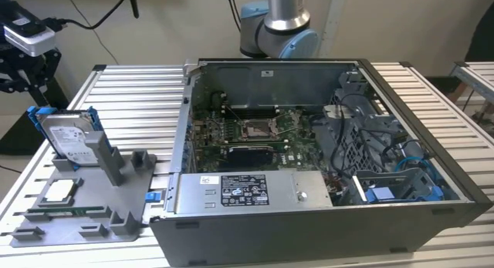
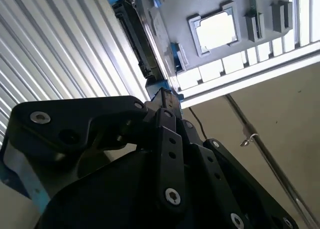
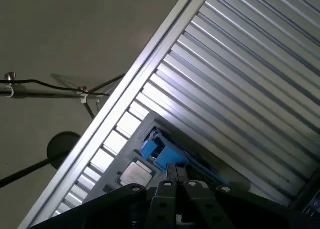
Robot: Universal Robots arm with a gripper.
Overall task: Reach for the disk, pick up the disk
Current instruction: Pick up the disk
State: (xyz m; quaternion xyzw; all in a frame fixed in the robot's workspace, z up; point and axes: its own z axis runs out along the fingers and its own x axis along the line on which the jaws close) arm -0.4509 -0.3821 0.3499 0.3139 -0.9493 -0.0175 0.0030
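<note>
Table (image 1: pixel 131 94) is ribbed metal slats. The open PC case (image 1: pixel 309 239) takes up the middle and the exterior view's right. On the exterior view's left, at the near corner, sits a grey holder (image 1: pixel 115 164), and its right side is just beside the case wall. The holder's left and near sides run close to the table edge, so there's little room there. On its far side there's a wide stretch of bare slats up to the far edge, w/ nothing standing on it.

The disk (image 1: pixel 68 138) stands on edge in a slot at the holder's far-left end, tipped back a bit. It's a silver-grey metal slab w/ a white label facing the camera. A blue bracket runs round its edges, w/ blue tabs sticking up at the top corners. A grey post of the holder covers its lower right corner. A small square chip (image 1: pixel 60 191) lies flat on the holder near it, and a memory stick (image 1: pixel 66 210) lies nearer again.

The gripper (image 1: pixel 25 77) hangs at the exterior view's far left, beyond the table's corner. It's higher than the disk, close to it but not touching. In the second wrist view the disk (image 2: pixel 145 34) shows edge-on past the black linkage. The gripper is shut, and the disk is in its slot, not in the gripper
</note>
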